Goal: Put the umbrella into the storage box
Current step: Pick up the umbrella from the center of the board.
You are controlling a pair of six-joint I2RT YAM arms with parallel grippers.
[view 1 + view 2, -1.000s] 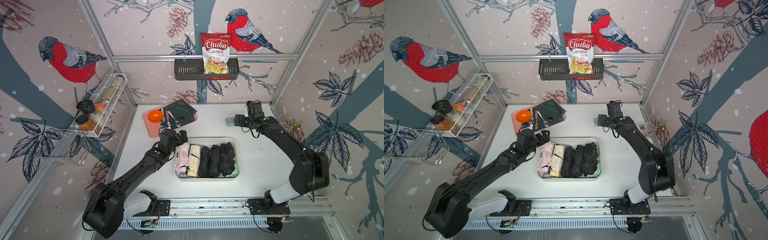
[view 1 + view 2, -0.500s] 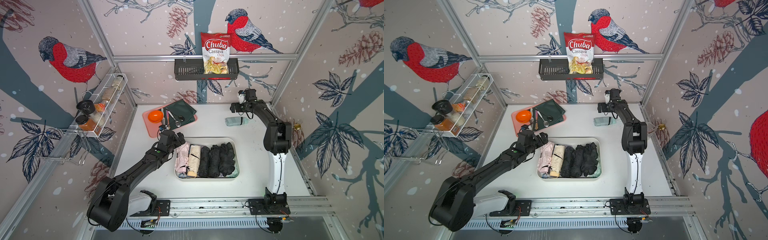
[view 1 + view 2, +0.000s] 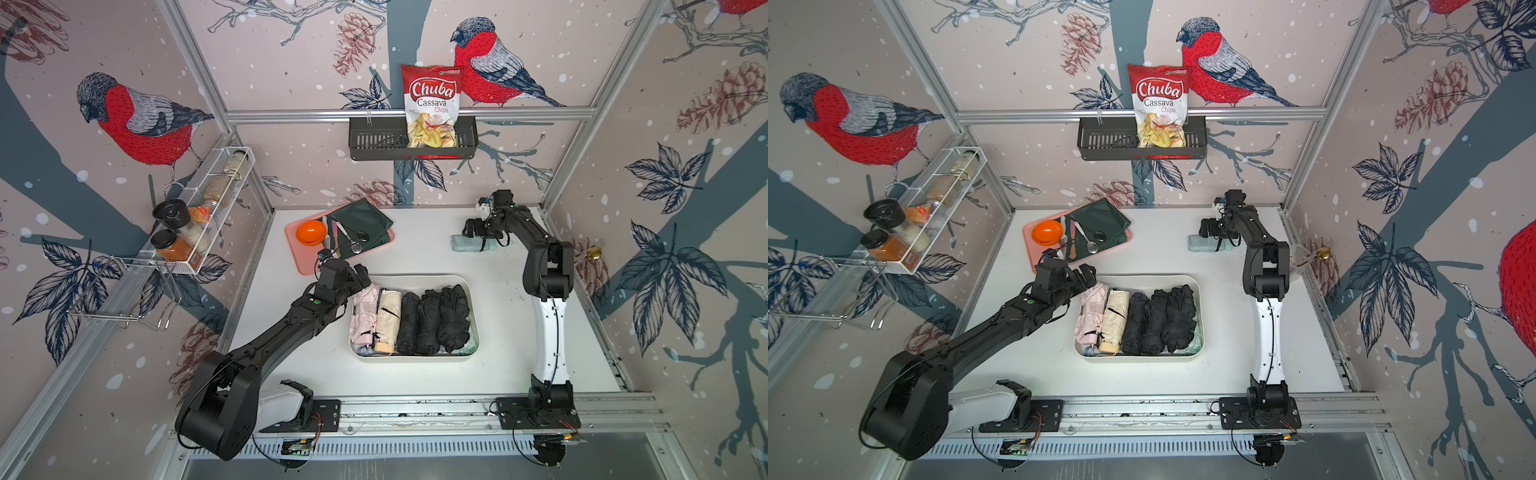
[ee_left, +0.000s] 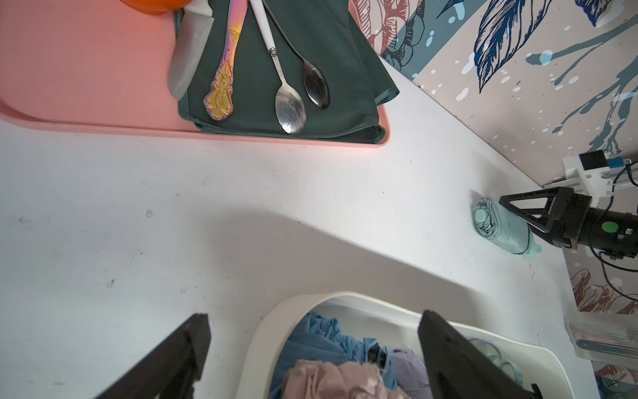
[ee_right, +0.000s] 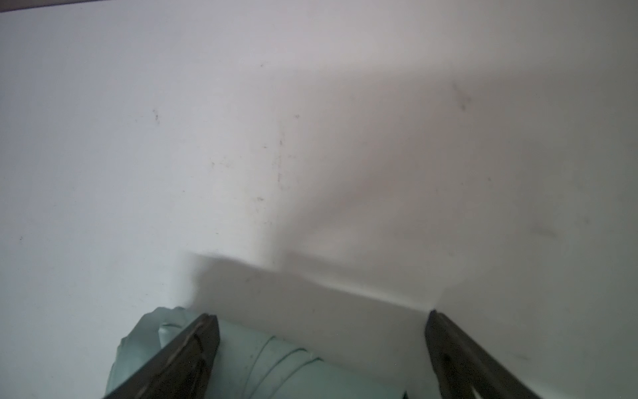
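Note:
The umbrella (image 3: 473, 243) (image 3: 1207, 244) is a folded pale teal roll lying on the white table at the far right. My right gripper (image 3: 471, 230) (image 5: 321, 315) hovers open just over it; one finger (image 5: 193, 349) crosses the roll, and the umbrella (image 5: 276, 366) lies partly between the jaws, ungripped. The storage box (image 3: 415, 277) (image 3: 1142, 277) sits mid-table, packed with pink, cream and black folded umbrellas. My left gripper (image 3: 360, 277) (image 4: 313, 315) is open above the box's far left corner (image 4: 262, 338), holding nothing.
A pink tray (image 3: 299, 259) at the back left carries an orange bowl (image 3: 311, 232), a dark green cloth and cutlery. A black basket (image 3: 374, 143) with a chips bag hangs on the back wall. A wire spice rack (image 3: 199, 216) lines the left wall.
The right arm has come down from a high, raised pose to a low one; its gripper moved toward the back wall and came down to just over the umbrella. The left gripper barely moved.

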